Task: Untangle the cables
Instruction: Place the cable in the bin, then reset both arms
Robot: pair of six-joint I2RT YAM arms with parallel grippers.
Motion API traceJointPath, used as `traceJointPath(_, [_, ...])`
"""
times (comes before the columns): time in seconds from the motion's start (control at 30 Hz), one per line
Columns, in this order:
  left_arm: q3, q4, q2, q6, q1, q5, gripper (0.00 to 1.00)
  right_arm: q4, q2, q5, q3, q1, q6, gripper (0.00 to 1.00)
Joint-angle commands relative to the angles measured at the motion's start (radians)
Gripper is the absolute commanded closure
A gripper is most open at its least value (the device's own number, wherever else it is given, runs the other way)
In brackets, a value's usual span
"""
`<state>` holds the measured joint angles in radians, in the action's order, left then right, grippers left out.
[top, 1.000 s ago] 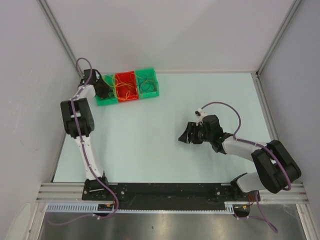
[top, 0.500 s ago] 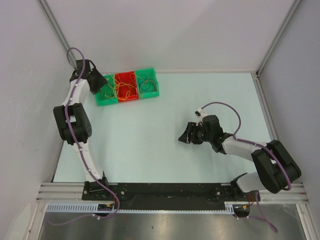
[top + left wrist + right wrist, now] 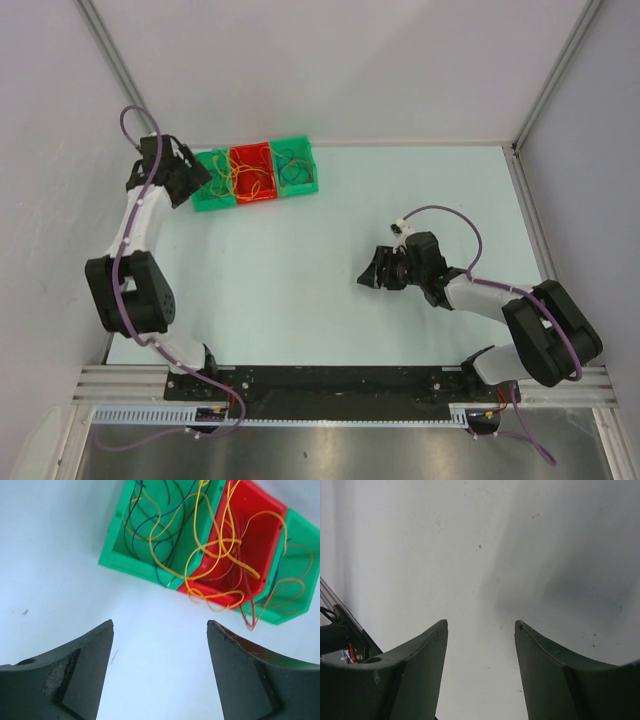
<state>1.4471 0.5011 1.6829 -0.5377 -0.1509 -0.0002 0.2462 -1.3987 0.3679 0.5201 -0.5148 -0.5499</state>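
At the far left corner of the pale table (image 3: 300, 270), the left gripper (image 3: 160, 630) hangs with its two dark fingers (image 3: 75, 670) spread wide, with nothing between them but bare tabletop. Just beyond the fingertips three small bins sit in a row, touching side to side: a first green bin (image 3: 122, 555), a red bin (image 3: 262, 515) and a second green bin (image 3: 300, 550). The cables (image 3: 220, 555) lie tangled across all three. Yellow and orange loops climb over the shared wall between the first green bin and the red bin. Dark blue and black strands curl inside the first green bin. Thin red loops rise above the red bin and the second green bin.

Seen from the overhead camera, the left gripper (image 3: 185, 180) stands just beside the left end of the row. From that height it is hard to tell whether a fingertip touches the first green bin.

Well apart from the bins, toward the right middle of the table, the right gripper (image 3: 481, 627) holds its fingers (image 3: 410, 675) parted and empty over the bare surface. From overhead, the right gripper (image 3: 368, 272) points left, its arm bent back toward its base at the near right edge.
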Motion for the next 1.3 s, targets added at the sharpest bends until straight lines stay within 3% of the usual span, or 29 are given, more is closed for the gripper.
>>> traceJointPath(0.0, [-0.111, -0.068, -0.123, 0.071, 0.019, -0.067, 0.2, 0.039, 0.024, 0.003, -0.008, 0.002, -0.002, 0.4])
traceJointPath(0.17, [-0.217, -0.113, -0.269, 0.137, 0.034, -0.075, 0.21, 0.038, 0.029, 0.002, -0.011, 0.002, -0.002, 0.4])
traceJointPath(0.33, [-0.5, -0.396, -0.532, 0.235, 0.134, -0.225, 0.12, 0.048, 0.046, 0.006, -0.022, 0.002, -0.002, 0.4])
traceJointPath(0.43, [-0.726, -0.68, -0.711, 0.527, 0.267, -0.42, 0.0, 0.057, 0.043, 0.019, -0.023, 0.002, -0.001, 0.4])
traceJointPath(0.5, [-0.863, -0.815, -0.811, 0.593, 0.283, -0.356, 0.0, 0.059, 0.044, 0.025, -0.026, 0.004, 0.002, 0.4])
traceJointPath(0.57, [-0.922, -0.849, -0.841, 0.596, 0.283, -0.33, 0.0, 0.061, 0.043, 0.028, -0.025, 0.004, 0.004, 0.4])
traceJointPath(0.67, [-1.035, -0.883, -0.832, 0.513, 0.283, -0.408, 0.02, 0.064, 0.041, 0.035, -0.025, 0.004, 0.005, 0.4])
traceJointPath(0.73, [-1.108, -0.987, -0.841, 0.499, 0.29, -0.499, 0.1, 0.061, 0.046, 0.036, -0.028, 0.004, 0.007, 0.4])
traceJointPath(0.83, [-1.284, -1.241, -0.868, 0.528, 0.356, -0.613, 0.12, 0.064, 0.049, 0.036, -0.029, 0.004, 0.008, 0.4])
traceJointPath(1.0, [-1.399, -1.485, -0.784, 0.552, 0.383, -0.627, 0.13, 0.062, 0.05, 0.042, -0.029, 0.004, 0.01, 0.4])
traceJointPath(1.1, [-1.432, -1.694, -0.646, 0.606, 0.386, -0.574, 0.15, 0.065, 0.049, 0.046, -0.031, 0.004, 0.011, 0.4])
traceJointPath(1.23, [-1.424, -1.849, -0.501, 0.651, 0.396, -0.494, 0.16, 0.064, 0.047, 0.049, -0.031, 0.004, 0.013, 0.39])
traceJointPath(1.27, [-1.433, -1.953, -0.406, 0.654, 0.396, -0.486, 0.15, 0.064, 0.047, 0.049, -0.031, 0.004, 0.011, 0.39])
